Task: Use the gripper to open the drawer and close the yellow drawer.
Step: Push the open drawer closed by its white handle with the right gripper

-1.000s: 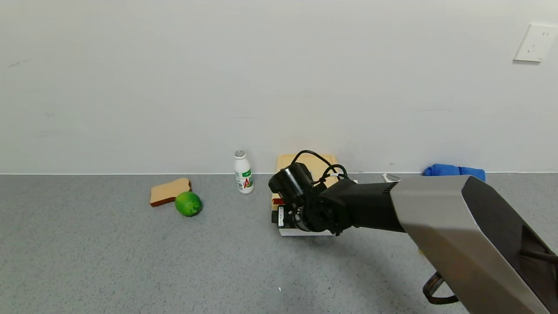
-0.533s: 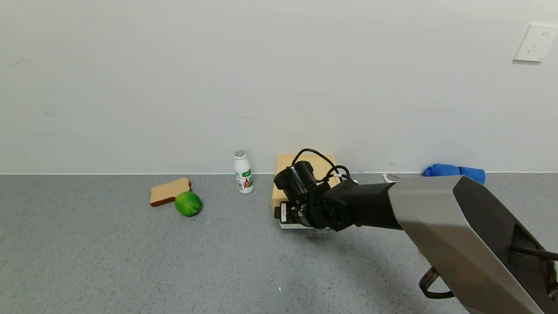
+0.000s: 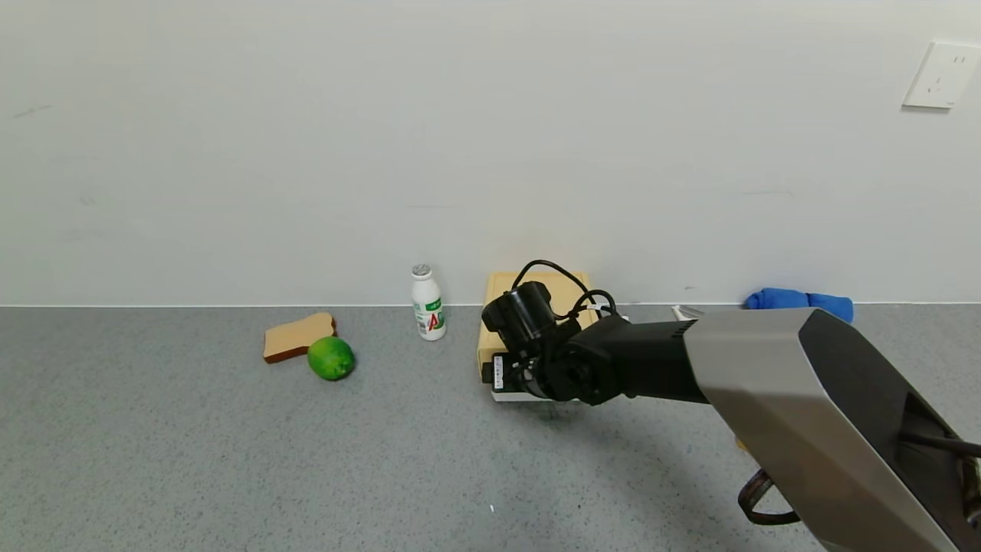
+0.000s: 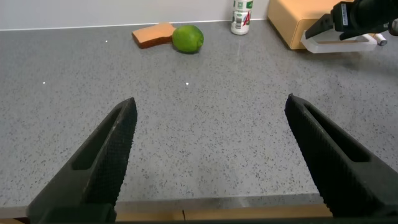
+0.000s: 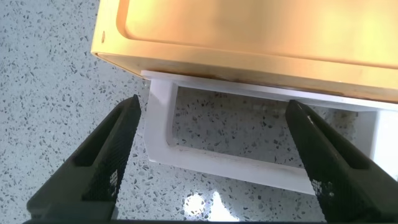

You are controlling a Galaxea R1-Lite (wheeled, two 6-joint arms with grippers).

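Looking down from our head camera, we find the yellow drawer (image 3: pixel 536 303) at roughly one o'clock on the grey table (image 3: pixel 230 460), standing against the white wall (image 3: pixel 460 115), with its white handle (image 3: pixel 517 396) pointing back toward six o'clock. In the right wrist view the drawer front sits flush with the case, so it reads as closed. Our right gripper (image 3: pixel 512 376) hovers above that handle (image 5: pixel 249 155), its fingers (image 5: pixel 99 162) spread wide apart, one past the left end of the loop, the other short of its right end, gripping nothing. Our left gripper (image 4: pixel 211 162) is held well above the height of the table, its jaws also parted and empty. From the drawer, a small white bottle (image 3: pixel 428 303) stands just beside it at nine o'clock. Farther along that direction, a green lime (image 3: pixel 331 357) touches a slice of bread (image 3: pixel 297 336). A blue cloth (image 3: pixel 801 301) lies well off at three o'clock, against the wall. A wall socket (image 3: pixel 941 75) sits high at two o'clock.
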